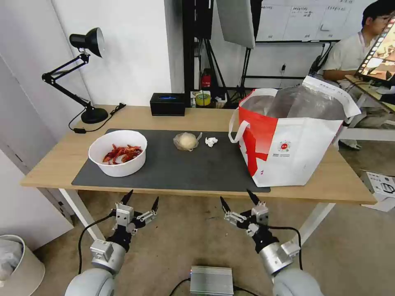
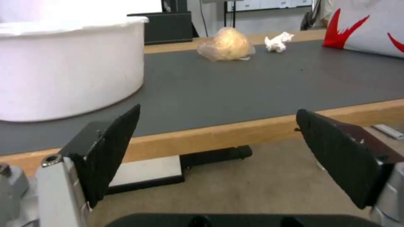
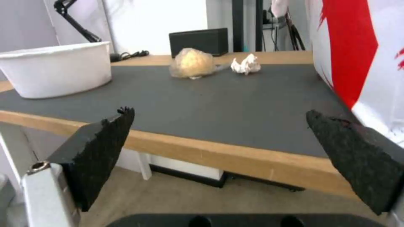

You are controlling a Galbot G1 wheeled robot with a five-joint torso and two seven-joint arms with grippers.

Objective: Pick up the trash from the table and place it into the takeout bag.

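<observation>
Trash sits on the dark grey mat [image 1: 193,168] that lies on the long wood table [image 1: 61,158]. Take the mat as the main spot. At the mat's left end stands the white bowl [image 1: 118,152], and red crayfish shells [image 1: 122,153] lie inside it. Near the mat's far edge, around the middle, lies the clear bag with a beige lump [image 1: 187,141]. Just beside that bag, toward the mat's right end, lies the small crumpled white tissue [image 1: 211,142]. The bag and the tissue are close but not touching. On the mat's right end stands the big red-and-white takeout bag [image 1: 288,139]. It stands up and its top is open, so the silver lining shows. Part of it hangs past the mat onto the bare wood. Behind the mat, on the wood, sits a black box [image 1: 167,104], and a black desk lamp [image 1: 82,74] stands past the mat's far left corner. Both arms hang low in front of the table, below its near edge. The left tool [image 1: 140,201] is below the mat's near edge, under the bowl, spread wide and holding nothing. The right tool [image 1: 238,200] is below the mat's near edge, near the takeout bag, also spread wide and holding nothing.
</observation>
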